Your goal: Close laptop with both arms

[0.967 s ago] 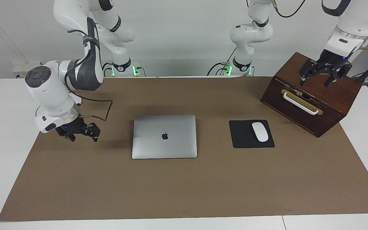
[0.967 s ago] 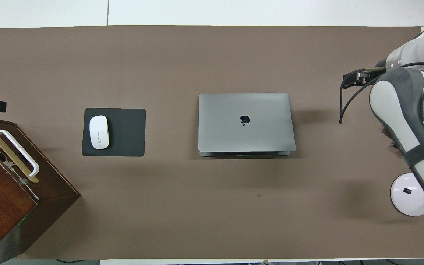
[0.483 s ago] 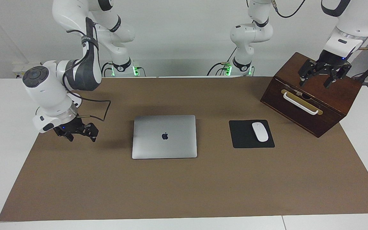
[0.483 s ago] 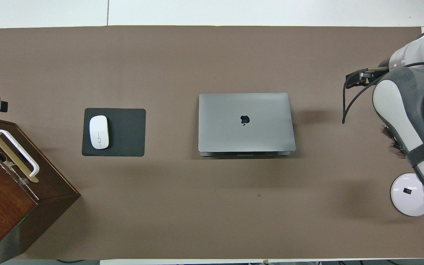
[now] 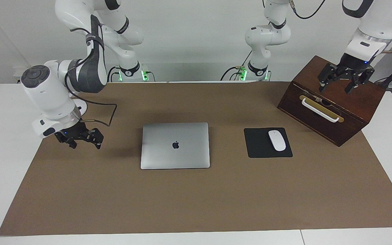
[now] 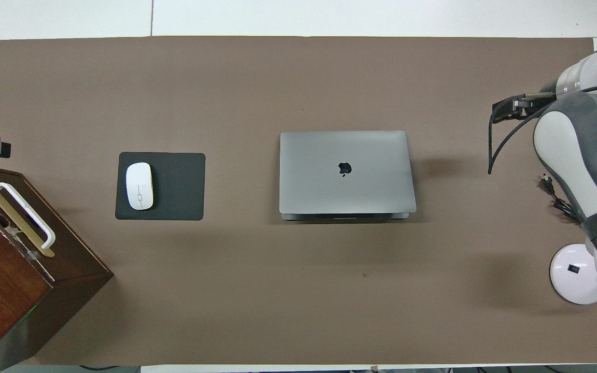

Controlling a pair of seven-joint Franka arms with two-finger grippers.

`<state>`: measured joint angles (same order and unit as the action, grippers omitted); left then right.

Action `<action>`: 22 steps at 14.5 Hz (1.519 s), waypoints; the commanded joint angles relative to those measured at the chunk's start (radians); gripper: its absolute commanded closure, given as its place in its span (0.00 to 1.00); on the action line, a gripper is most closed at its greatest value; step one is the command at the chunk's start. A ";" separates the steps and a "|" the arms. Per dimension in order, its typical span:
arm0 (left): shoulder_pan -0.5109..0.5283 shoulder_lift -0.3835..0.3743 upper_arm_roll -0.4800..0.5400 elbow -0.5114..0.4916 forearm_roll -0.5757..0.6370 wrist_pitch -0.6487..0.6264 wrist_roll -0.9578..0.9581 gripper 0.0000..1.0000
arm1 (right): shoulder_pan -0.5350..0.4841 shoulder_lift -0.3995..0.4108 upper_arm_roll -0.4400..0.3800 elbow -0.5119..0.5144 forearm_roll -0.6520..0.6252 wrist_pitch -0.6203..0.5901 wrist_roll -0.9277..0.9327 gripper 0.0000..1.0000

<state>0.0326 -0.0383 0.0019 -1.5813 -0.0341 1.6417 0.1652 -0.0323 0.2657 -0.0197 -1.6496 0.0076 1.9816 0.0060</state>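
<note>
A closed laptop (image 5: 175,145), dark apple logo up, lies mid-mat beside a mouse pad (image 5: 267,142), bare mat around it, the right gripper (image 5: 79,137) spread alongside, the left gripper (image 5: 345,78) spread above a wooden box (image 5: 332,102).

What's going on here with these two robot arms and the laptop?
Nothing is being handled at the moment. The laptop lies shut on the brown mat. The right gripper, open and empty, hangs over the mat beside it. The left gripper, also open, hovers over the wooden drawer box.
</note>
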 commanded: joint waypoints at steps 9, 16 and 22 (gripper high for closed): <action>0.000 0.008 -0.003 0.009 0.019 -0.002 -0.010 0.00 | -0.040 -0.052 0.010 0.174 -0.014 -0.245 -0.026 0.00; 0.004 0.008 -0.003 0.009 0.019 0.003 -0.010 0.00 | -0.055 -0.105 0.010 0.298 -0.008 -0.423 -0.026 0.00; 0.003 0.006 -0.003 0.004 0.019 0.006 -0.010 0.00 | -0.067 -0.200 0.010 0.232 -0.011 -0.446 -0.027 0.00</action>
<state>0.0326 -0.0383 0.0023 -1.5813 -0.0337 1.6424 0.1652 -0.0760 0.1028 -0.0206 -1.3685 0.0076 1.5355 0.0060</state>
